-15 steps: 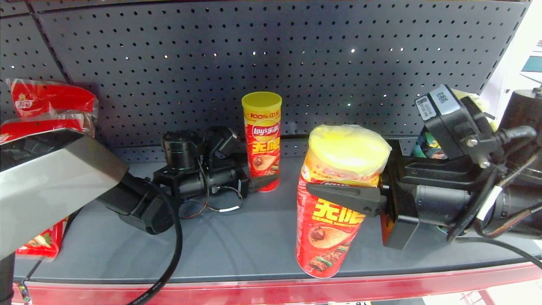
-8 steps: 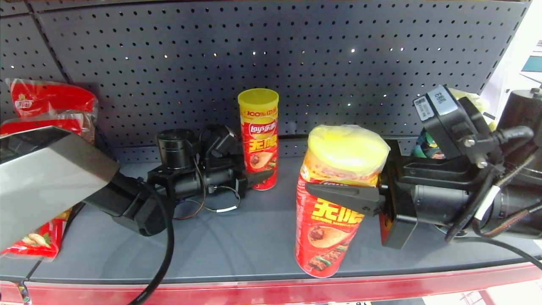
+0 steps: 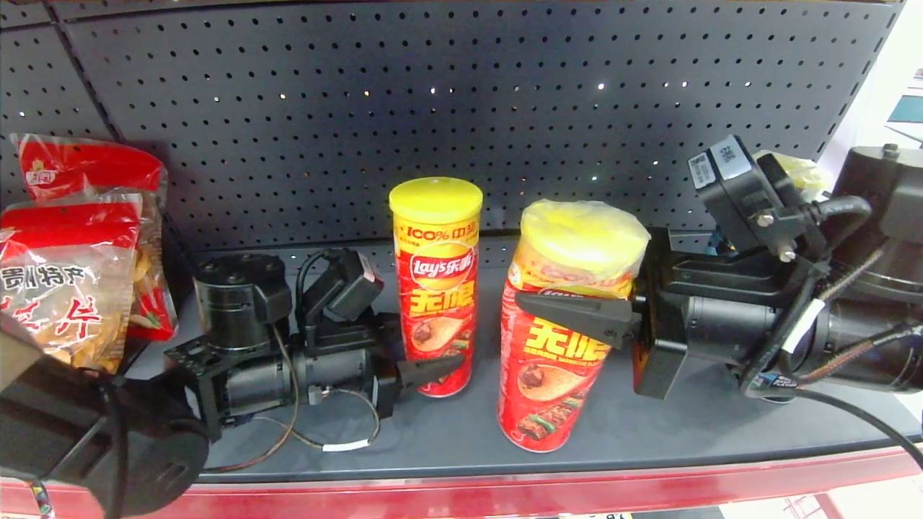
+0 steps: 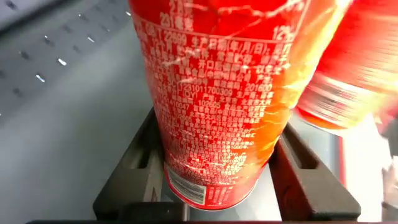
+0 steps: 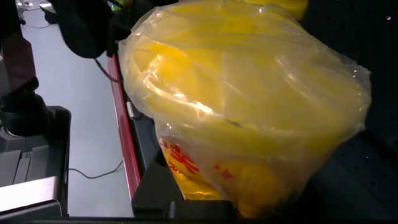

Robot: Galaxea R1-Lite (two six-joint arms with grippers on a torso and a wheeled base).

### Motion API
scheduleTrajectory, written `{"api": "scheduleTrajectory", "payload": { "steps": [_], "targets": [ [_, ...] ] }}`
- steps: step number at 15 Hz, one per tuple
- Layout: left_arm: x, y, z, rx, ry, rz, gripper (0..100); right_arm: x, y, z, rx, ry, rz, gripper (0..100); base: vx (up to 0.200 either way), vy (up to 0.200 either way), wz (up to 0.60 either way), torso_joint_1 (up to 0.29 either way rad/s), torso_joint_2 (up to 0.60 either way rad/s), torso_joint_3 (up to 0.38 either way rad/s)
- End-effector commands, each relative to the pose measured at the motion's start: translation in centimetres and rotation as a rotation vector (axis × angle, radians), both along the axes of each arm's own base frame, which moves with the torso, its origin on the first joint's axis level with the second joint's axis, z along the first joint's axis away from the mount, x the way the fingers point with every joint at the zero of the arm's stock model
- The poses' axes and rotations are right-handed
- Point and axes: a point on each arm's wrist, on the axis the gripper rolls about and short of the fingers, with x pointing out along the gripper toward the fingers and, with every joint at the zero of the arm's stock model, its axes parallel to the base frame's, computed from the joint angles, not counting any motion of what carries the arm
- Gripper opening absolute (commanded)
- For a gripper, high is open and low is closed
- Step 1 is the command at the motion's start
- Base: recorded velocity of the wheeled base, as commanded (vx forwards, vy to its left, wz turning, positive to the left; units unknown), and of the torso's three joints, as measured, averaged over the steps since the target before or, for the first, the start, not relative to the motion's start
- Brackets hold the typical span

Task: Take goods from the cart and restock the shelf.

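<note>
Left jaws are closed snug on the slim can (image 3: 435,288), down low near its bottom, with one finger on each side. Right jaws are closed on the wide can (image 3: 566,324), up high, just under its yellow lid with the thin plastic over it. Neither pair is open wide; each is only as wide as the can it holds. Both cans are on the shelf (image 3: 447,432), close together side by side. The slim one is on the left and a bit farther back, and the wide one is on the right, nearer the red front edge (image 3: 505,494). The slim can stands straight and the wide can leans a little. I cannot tell if their bottoms sit flat on the shelf or hang just above it. I think I hold the slim one low so it does not tip when set down, and the wide one high so those jaws do not bump the shelf. Some snack bags (image 3: 65,274) lie far to the left, well apart from the cans. I would straighten the leaning can before letting go, as it could fall off the front.
</note>
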Motion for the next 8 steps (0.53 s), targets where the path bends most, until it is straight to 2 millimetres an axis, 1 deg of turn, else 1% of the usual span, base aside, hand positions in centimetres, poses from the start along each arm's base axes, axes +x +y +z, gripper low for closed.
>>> {"api": "scheduleTrajectory", "payload": {
  "steps": [1, 2, 3, 5, 8],
  "targets": [
    [-2.6, 1.3, 0.5, 0.001, 0.005, 0.006, 0, 0.1, 0.0, 0.0, 0.0, 0.0, 0.0, 0, 0.0, 0.0, 0.0, 0.0, 0.0, 0.0],
    [-3.7, 1.8, 0.2, 0.009, 0.022, 0.011, 0, 0.3, -0.2, 0.1, 0.003, -0.003, -0.013, 0, 0.0, 0.0, 0.0, 0.0, 0.0, 0.0],
    [-3.9, 1.9, 0.3, 0.008, 0.025, 0.008, 0, 0.3, -0.3, 0.1, 0.002, -0.002, -0.014, 0, 0.0, 0.0, 0.0, 0.0, 0.0, 0.0],
    [-3.9, 1.7, 0.1, 0.012, 0.031, 0.005, 0, 0.3, -0.2, 0.2, 0.004, -0.004, -0.014, 0, 0.0, 0.0, 0.0, 0.0, 0.0, 0.0],
    [-3.1, 1.1, -0.4, 0.019, 0.045, -0.001, 0, 0.3, -0.3, 0.4, 0.009, -0.009, -0.014, 0, 0.0, 0.0, 0.0, 0.0, 0.0, 0.0]
  ]
}}
